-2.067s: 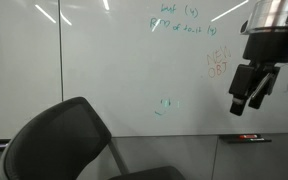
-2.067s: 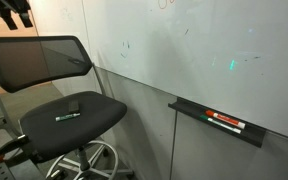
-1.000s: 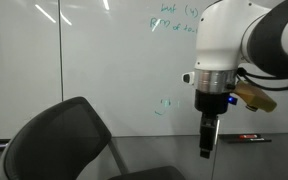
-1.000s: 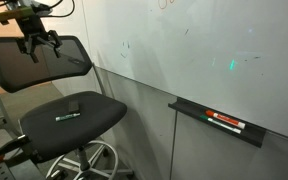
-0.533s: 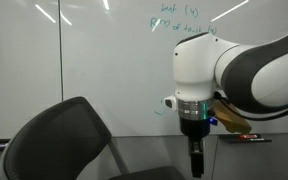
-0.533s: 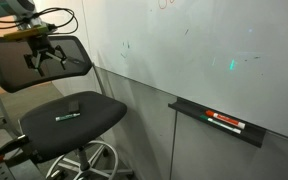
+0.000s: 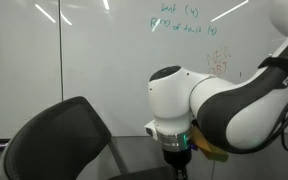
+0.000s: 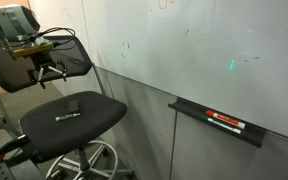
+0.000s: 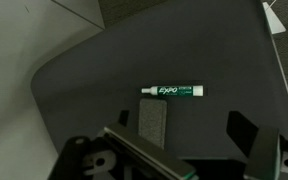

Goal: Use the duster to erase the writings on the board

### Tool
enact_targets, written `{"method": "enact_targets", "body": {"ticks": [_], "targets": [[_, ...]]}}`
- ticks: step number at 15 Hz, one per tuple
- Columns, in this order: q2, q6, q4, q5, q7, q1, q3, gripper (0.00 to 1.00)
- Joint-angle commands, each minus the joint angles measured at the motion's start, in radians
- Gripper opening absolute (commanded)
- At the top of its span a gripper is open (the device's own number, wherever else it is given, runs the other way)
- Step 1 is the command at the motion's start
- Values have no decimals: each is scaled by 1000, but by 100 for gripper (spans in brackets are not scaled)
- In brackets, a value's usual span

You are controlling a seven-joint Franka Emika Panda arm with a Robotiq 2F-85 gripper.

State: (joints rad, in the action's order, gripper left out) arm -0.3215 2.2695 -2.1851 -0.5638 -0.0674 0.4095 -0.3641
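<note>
Black and spread wide, the hand (image 8: 47, 76) hangs empty above the tabletop (image 9: 84, 90), here a dark chair seat. Beneath it the duster (image 9: 152, 122) lies flat, just beside a green Expo marker (image 9: 172, 91). Green writings (image 7: 184, 25) mark the board (image 7: 94, 70), well apart from the duster.

The board (image 7: 84, 60) in front of you is glossy and smooth, and it throws back the ceiling lights. The chair seat (image 9: 84, 80) looks like matt dark cloth, its backrest (image 8: 76, 58) is see-through mesh, and its base (image 8: 96, 152) is shiny metal. The duster (image 9: 152, 121) shows a dull, felt-like grey face. The marker (image 9: 172, 91) has a smooth plastic barrel. Your arm's shell (image 7: 179, 95) is smooth white plastic.
</note>
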Motion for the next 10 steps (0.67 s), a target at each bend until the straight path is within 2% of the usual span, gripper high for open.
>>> {"method": "enact_targets", "body": {"ticks": [1,10], "targets": [[-138,6,106,-87,-40,71,56,100],[-410,6,322,-225,-41,149,152,100]]}}
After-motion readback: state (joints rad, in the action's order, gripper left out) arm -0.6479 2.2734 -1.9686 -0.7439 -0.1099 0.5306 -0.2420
